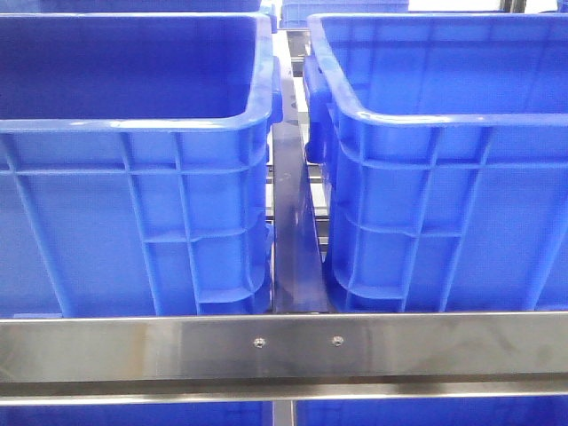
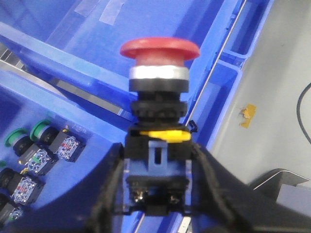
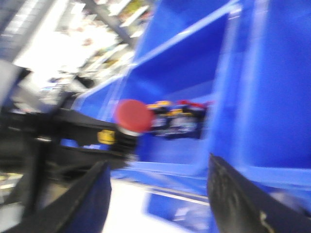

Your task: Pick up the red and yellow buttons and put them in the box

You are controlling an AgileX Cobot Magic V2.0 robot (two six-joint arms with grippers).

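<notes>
Above the blue crate (image 2: 204, 29), left pincer (image 2: 158, 194) grips the red button (image 2: 159, 48) upright; right pincer (image 3: 155, 194) gapes empty.

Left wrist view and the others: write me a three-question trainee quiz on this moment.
1. True or false: the left gripper is shut on the red button.
2. What colour are the caps of the loose buttons in the crate below it? A) green B) white
3. How many blue crates fill the front view?

Key: 1 true. 2 A. 3 two, side by side with a narrow gap; no arm shows there.
</notes>
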